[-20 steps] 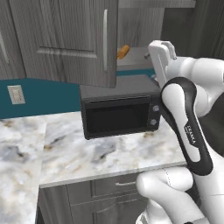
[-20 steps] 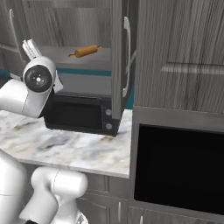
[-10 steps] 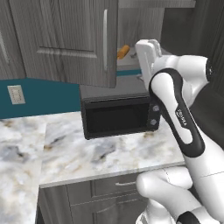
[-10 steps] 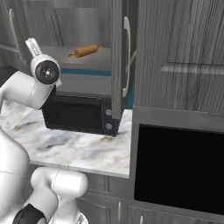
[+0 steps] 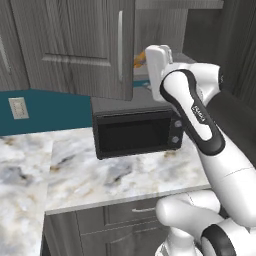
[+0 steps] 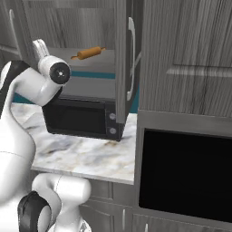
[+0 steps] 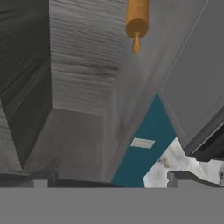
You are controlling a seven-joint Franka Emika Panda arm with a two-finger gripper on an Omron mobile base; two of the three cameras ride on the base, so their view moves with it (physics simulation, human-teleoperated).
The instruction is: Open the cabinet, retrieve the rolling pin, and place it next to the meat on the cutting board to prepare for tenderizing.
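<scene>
Cabinet [image 6: 124, 54] doors open. Rolling pin [image 6: 88, 53] lies on its grey shelf [image 6: 102, 65], above the microwave [image 5: 137, 132]. My tool [image 7: 111, 177] hangs released, apart from the pin.

Orange-tan rolling pin [image 6: 89, 53], dk grey wood-grain cabinet [image 5: 75, 45], blk microwave [image 5: 137, 133], marbled counter [image 5: 100, 175].

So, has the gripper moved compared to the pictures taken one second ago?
Yes. In the left base view the gripper has shifted left, toward the open cabinet door, and now covers more of the rolling pin. The microwave stayed put.
</scene>
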